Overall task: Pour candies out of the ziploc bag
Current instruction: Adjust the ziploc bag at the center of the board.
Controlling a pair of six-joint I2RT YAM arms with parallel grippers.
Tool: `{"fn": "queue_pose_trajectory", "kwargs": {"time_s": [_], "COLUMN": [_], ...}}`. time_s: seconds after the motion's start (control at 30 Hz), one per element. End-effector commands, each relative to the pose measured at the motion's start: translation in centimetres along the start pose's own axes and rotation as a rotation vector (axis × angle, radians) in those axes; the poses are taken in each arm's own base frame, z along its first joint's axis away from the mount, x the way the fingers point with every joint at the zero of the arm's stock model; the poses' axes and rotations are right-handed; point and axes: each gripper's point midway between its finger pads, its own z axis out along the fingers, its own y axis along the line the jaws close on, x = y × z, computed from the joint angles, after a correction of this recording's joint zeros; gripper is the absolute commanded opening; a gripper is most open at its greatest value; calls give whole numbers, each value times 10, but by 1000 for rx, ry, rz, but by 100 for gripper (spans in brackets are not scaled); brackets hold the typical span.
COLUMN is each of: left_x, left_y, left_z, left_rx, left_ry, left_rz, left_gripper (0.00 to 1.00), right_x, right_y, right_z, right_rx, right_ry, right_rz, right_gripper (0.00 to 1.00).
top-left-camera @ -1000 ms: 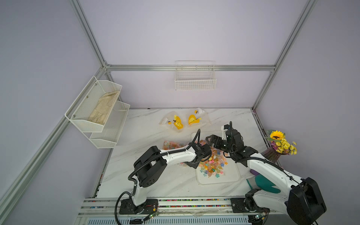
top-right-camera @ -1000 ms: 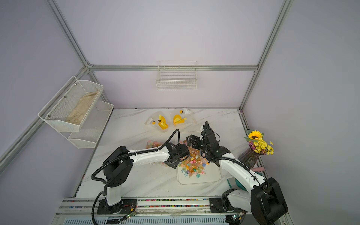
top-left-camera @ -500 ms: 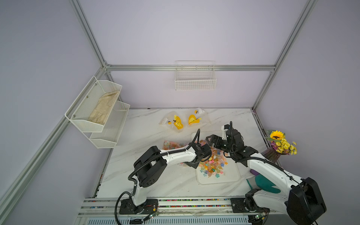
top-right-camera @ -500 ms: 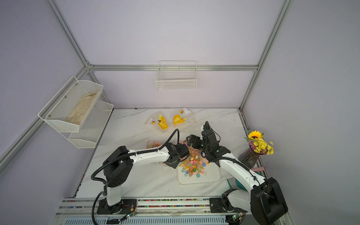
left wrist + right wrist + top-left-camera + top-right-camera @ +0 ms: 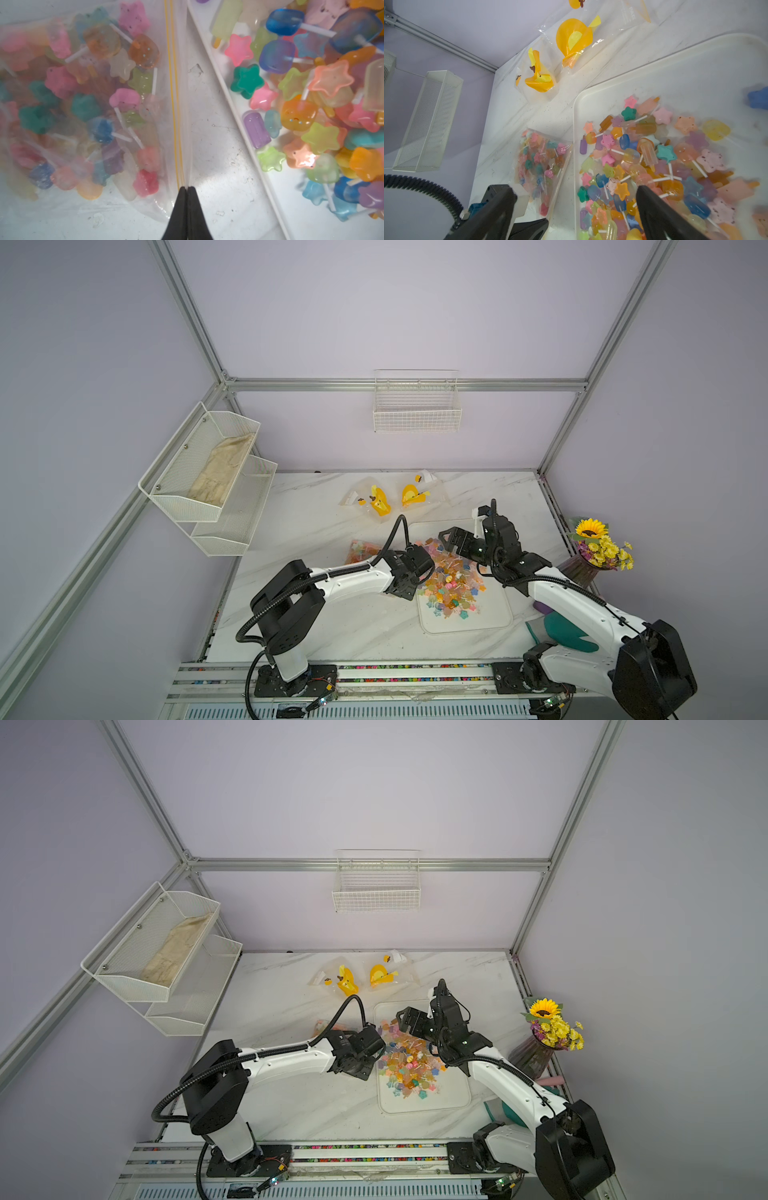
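Grasp step, I judge: left gripper (image 5: 185, 190) pressed together, pinching the ziploc bag (image 5: 162, 128) at its zip edge; bag full of candies (image 5: 124, 97), lying on the table (image 5: 218, 145) beside the tray (image 5: 675, 68) edge; right gripper (image 5: 575, 190) spread over the tray; next move calls for opening the zip, lifting, tipping.

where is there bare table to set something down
Bare marble between the wall rack and the ziploc bag; also the front strip between tray and rail. Crowded: the tray's middle, heaped with candies.

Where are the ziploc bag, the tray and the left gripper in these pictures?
ziploc bag (image 5: 87, 99): left wrist view, middle of its clear side.
tray (image 5: 695, 87): right wrist view, bare floor.
left gripper (image 5: 185, 188): left wrist view, between its closed fingertips.
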Motion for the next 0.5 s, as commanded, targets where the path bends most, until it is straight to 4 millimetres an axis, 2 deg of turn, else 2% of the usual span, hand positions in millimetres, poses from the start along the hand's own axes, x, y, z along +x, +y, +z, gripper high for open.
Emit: {"fn": "queue_pose_trajectory", "kwargs": {"time_s": [0.0,0.23,0.47], "left_x": [-6,-11,-16], "left_y": [-6,8,10], "left_z": [-2,0,-1], "left_rx": [126,235,261], "left_ry": [-62,-127,-145], "left_rz": [-79,-224,-239], "left_gripper": [0,0,0], "right_x": [12,46,72], "right_y": [0,2,16], "right_z": [4,15,30], "right_rx": [-32,-93,-124], "right_ry": [46,178,260], "right_rz": [29,66,64], "right_gripper": [89,73,58]}}
